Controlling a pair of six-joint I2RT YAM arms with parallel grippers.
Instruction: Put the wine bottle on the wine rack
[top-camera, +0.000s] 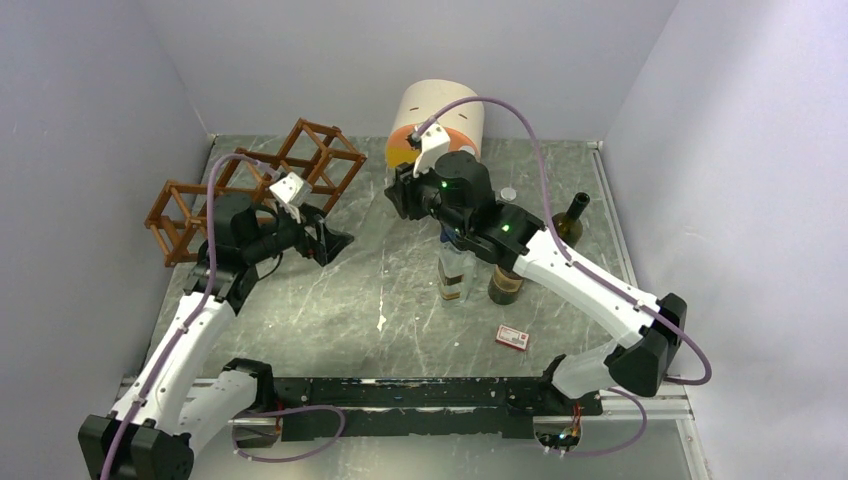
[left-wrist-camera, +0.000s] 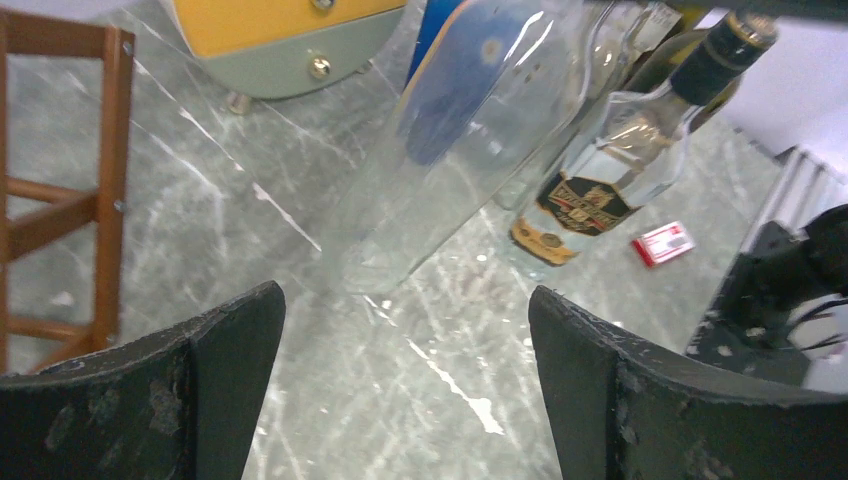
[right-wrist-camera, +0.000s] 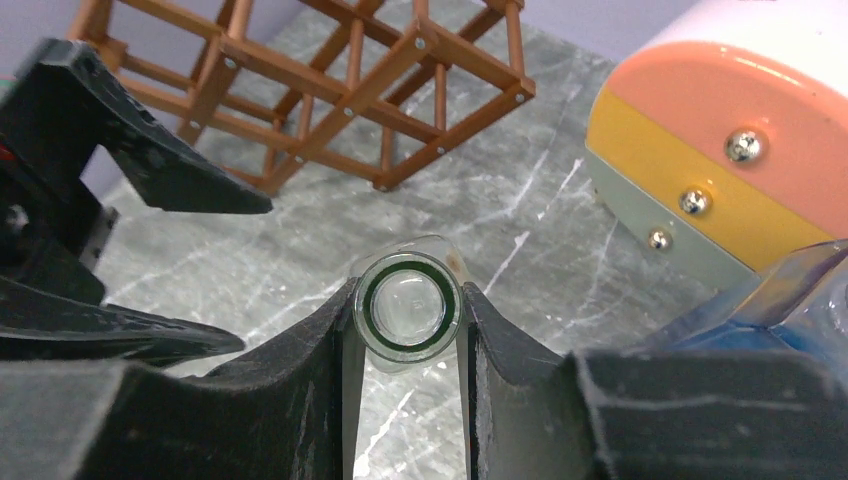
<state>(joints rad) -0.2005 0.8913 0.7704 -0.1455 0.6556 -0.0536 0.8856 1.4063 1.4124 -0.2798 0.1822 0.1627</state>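
Counter (top-camera: 340, 290) room between wine rack (top-camera: 320, 155) and bottle (top-camera: 453, 272); left claw (left-wrist-camera: 405, 300) spread; right claw (right-wrist-camera: 407, 300) pinching bottle neck, seen only from wrist.

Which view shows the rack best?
Top external: the rack shows end to end, though the left arm crosses its middle. Right wrist shows only a few cells, close up; left wrist only one end's sticks.

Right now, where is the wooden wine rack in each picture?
Top external: wine rack in the upper left.
Left wrist: wine rack at the left edge.
Right wrist: wine rack along the top, left of centre.
Shared landmark: the round cream-and-orange cabinet, on the rack's right in every view.
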